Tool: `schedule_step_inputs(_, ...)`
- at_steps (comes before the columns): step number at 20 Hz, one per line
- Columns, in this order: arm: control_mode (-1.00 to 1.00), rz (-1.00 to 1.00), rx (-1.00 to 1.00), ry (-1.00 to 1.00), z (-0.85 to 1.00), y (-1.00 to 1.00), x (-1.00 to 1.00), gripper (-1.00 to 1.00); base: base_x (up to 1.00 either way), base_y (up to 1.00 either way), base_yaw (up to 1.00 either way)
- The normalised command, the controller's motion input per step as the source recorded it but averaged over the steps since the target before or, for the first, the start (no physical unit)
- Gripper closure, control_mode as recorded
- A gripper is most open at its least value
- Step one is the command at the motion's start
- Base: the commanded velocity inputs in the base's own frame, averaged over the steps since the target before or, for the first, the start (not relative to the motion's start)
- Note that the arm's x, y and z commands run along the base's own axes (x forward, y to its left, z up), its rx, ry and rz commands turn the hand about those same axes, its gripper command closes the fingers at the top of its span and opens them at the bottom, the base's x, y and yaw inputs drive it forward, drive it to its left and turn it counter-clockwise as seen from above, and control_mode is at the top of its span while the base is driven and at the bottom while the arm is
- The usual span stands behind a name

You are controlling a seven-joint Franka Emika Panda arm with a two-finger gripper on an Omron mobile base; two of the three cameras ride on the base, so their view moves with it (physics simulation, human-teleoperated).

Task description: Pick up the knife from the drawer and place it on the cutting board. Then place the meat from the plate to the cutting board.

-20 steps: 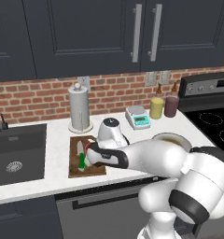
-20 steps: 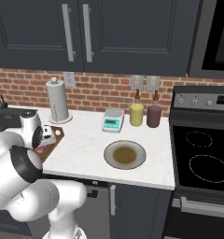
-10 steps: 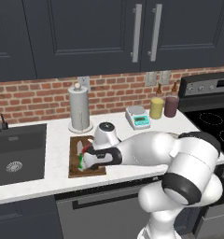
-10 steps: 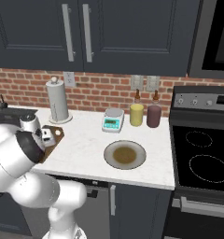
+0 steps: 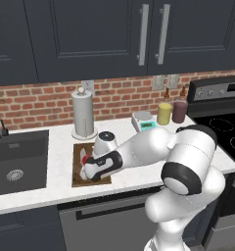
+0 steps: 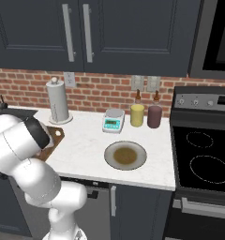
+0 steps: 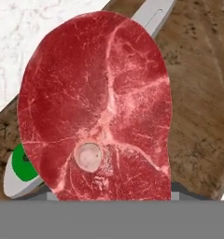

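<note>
Comparing this moment with a second ago, the arm has swung left and lowered over the cutting board (image 5: 91, 172) near the front edge of the counter (image 6: 86, 145); the gripper (image 5: 86, 172) now sits low at the board's left part, where earlier it hovered further right; the meat (image 7: 97, 105) hangs in front of the fingers, directly above the board and across the knife (image 7: 21, 173). Whether the jaws clamp the steak or have begun to part cannot be told; the fingertips are hidden behind it. The plate (image 6: 125, 155) lies bare toward the counter's middle, well apart from the board; judged from this, the second transfer is at its release stage and the knife step is done.

Count: one knife, green handle at the board's edge; one steak; one board; one plate; one paper-towel roll (image 5: 83, 113); one scale (image 6: 113, 121); two jars (image 6: 137, 115) at the back wall.
</note>
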Motion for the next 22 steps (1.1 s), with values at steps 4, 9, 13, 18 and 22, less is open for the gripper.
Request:
schedule_step_inputs(4, -1.0, -0.01, 0.0, 0.0, -0.01, 0.0, -0.01, -1.0, 0.0, 0.0, 0.0)
schedule_step_inputs(9, -1.0, -0.02, 0.0, 0.0, 0.16, -0.02, -0.31, -1.0, 0.0, 0.0, 0.0)
schedule_step_inputs(13, -1.0, -0.01, 0.0, 0.0, 0.56, -0.04, -0.43, -1.0, 0.0, 0.0, 0.0)
schedule_step_inputs(18, -1.0, -0.01, 0.0, 0.0, 0.88, -0.12, -0.46, -1.0, 0.0, 0.0, 0.0)
schedule_step_inputs(22, -1.0, -0.05, 0.0, 0.0, 0.79, -0.19, -0.48, -1.0, 0.0, 0.0, 0.0)
